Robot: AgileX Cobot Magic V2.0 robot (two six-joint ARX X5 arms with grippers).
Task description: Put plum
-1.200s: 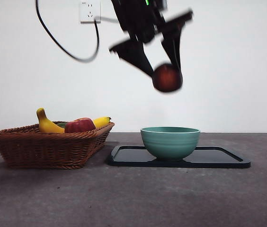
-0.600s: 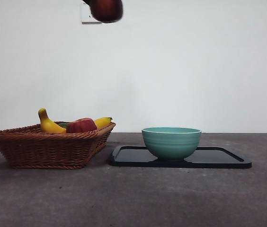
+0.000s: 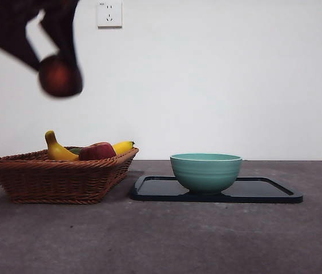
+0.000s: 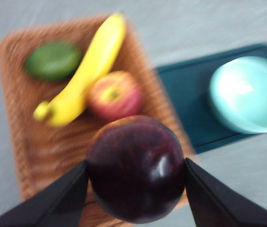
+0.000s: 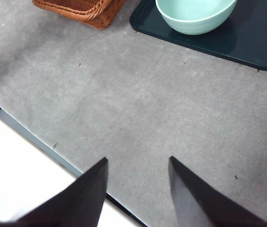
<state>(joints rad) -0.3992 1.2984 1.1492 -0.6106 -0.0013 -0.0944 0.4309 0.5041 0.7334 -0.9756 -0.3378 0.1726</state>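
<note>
- Half a second ago only the plum (image 3: 60,76) showed at the top edge of the front view; now it hangs lower and further to the side, high above the wicker basket (image 3: 58,177), blurred by motion.
- Left gripper (image 4: 136,182) has its two black jaws clamped on the plum's opposite sides, at its widest part.
- Inside the basket lie a banana (image 4: 84,75), a red apple (image 4: 116,94) and a green fruit (image 4: 53,60).
- A teal bowl (image 3: 205,170) stands on a dark tray (image 3: 264,191) just beside the basket.
- Right gripper (image 5: 138,189) waits with jaws apart over bare table, holding nothing.
- Judging by its glossy, smooth skin, the plum is likely light, slippery and easily bruised, so a gentle hold across the middle suits it.
</note>
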